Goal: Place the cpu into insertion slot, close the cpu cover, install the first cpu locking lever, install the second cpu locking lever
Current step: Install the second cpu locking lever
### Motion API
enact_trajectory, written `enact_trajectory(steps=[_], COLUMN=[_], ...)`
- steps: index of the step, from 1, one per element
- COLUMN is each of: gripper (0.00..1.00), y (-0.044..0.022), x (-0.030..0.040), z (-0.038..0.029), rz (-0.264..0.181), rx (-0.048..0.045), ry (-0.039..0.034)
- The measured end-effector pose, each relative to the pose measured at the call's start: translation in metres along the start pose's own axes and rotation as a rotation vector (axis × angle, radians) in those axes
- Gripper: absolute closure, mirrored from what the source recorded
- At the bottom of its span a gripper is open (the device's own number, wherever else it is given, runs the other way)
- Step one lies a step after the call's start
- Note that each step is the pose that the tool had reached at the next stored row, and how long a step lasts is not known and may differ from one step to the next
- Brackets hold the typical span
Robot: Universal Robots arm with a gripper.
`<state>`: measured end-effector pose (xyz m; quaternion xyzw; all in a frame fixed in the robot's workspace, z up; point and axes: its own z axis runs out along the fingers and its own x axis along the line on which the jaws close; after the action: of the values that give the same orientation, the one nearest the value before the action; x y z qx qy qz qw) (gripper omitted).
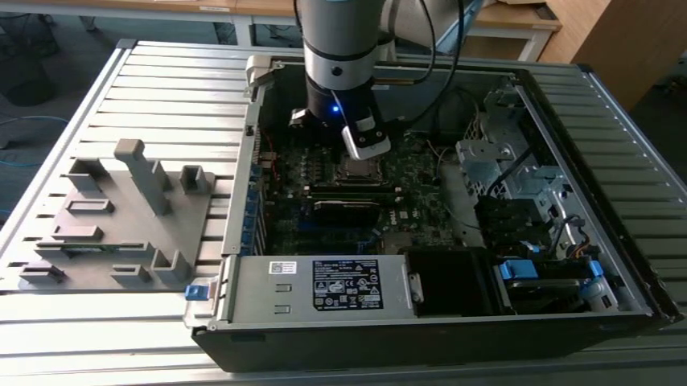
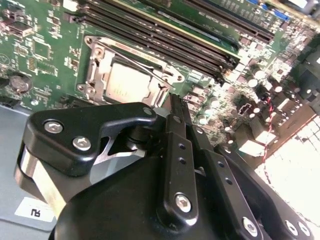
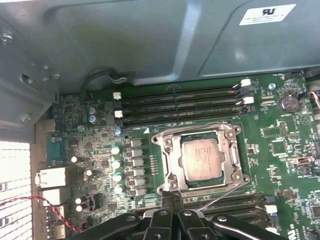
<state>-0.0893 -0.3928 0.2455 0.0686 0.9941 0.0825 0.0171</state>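
Cpu (image 3: 201,158), a small flat square chip with a dull silver-grey metal top, is seated in the socket, with the thin silver metal cpu cover (image 3: 172,160) framing it closed. The black gripper (image 3: 172,196) is pressed together, empty, at a thin wire locking lever (image 3: 220,196). The lever step is judged in hand; hooking it down calls for care.

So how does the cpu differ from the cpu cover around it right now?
The cpu is a solid, dull silver-grey square lying flat in the socket; the cpu cover is a thin metal frame with an open centre. The cpu is smaller and sits inside the cpu cover's opening. Both are square, metallic and lie flat on the motherboard, beside the pincer.
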Motion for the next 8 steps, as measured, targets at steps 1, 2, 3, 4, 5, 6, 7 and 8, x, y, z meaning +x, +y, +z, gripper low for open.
enact_trajectory(steps=[1, 2, 3, 4, 5, 6, 7, 8], gripper=[0.9, 0.9, 0.9, 0.9, 0.9, 0.9, 0.9, 0.9], y=[0.0003, 0.0007, 0.0011, 0.0015, 0.0018, 0.0022, 0.0023, 0.002], x=[-0.0027, -0.0054, -0.0081, -0.011, -0.0137, -0.016, -0.0173, -0.0178], z=[0.0001, 0.0002, 0.0004, 0.0005, 0.0006, 0.0007, 0.0008, 0.0008], rz=[0.001, 0.001, 0.001, 0.002, 0.002, 0.003, 0.003, 0.003], rx=[0.0005, 0.0009, 0.0014, 0.002, 0.0026, 0.0033, 0.0041, 0.005], ry=[0.0023, 0.0046, 0.0071, 0.0101, 0.013, 0.0158, 0.0172, 0.0176])
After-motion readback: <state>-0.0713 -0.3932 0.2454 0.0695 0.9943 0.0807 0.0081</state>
